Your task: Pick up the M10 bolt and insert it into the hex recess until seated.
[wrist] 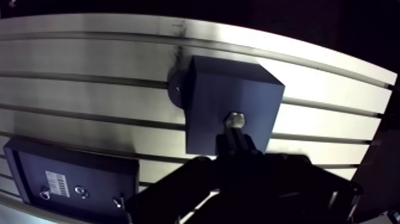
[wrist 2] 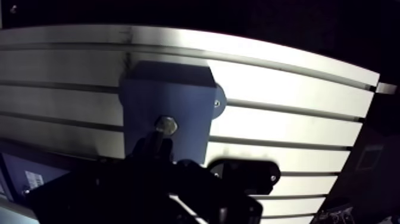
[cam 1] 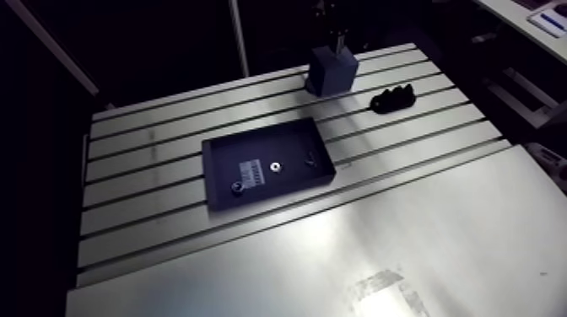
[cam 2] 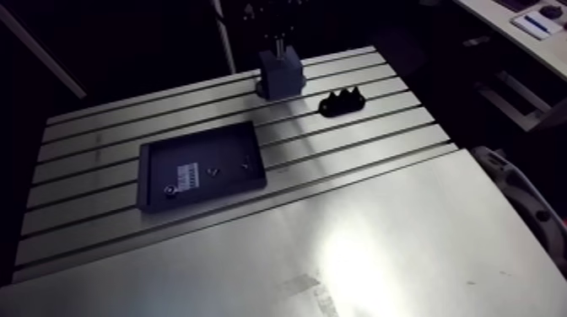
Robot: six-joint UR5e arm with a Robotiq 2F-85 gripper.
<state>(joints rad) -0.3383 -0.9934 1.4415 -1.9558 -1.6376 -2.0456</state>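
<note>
Step in hand, by judgement: insertion, final approach. The hand [wrist: 236, 138] is closed on the M10 bolt [wrist: 236, 119], its dark fingers drawn together on the shank just below the head. The fingers are in shadow, so the exact contact cannot be confirmed.

Recommended conduct:
- Keep the bolt's axis square to the top face of the block [wrist: 208, 89].
- Turn the hex flats into line with the recess before pressing.
- Lower slowly and straight.
- Do not release until the head stops sinking and sits flat.
- A tilted bolt will likely jam on a corner of the hex.

The bolt shows a pale, dull metal hex head, small against the block, with its flats faintly lit. It stands over the middle of the block's top face, slightly toward the hand's side. The recess itself is hidden under the bolt, and whether the head has entered it cannot be told.

The block is dark and square-edged. It stands on the slotted bench [wrist: 89, 59] across two grooves.

Farther off lie a shallow dark tray [cam 1: 253, 147] with a few small parts, and a low black fixture [cam 1: 393, 99] beside the block. Both are well apart from the work.
</note>
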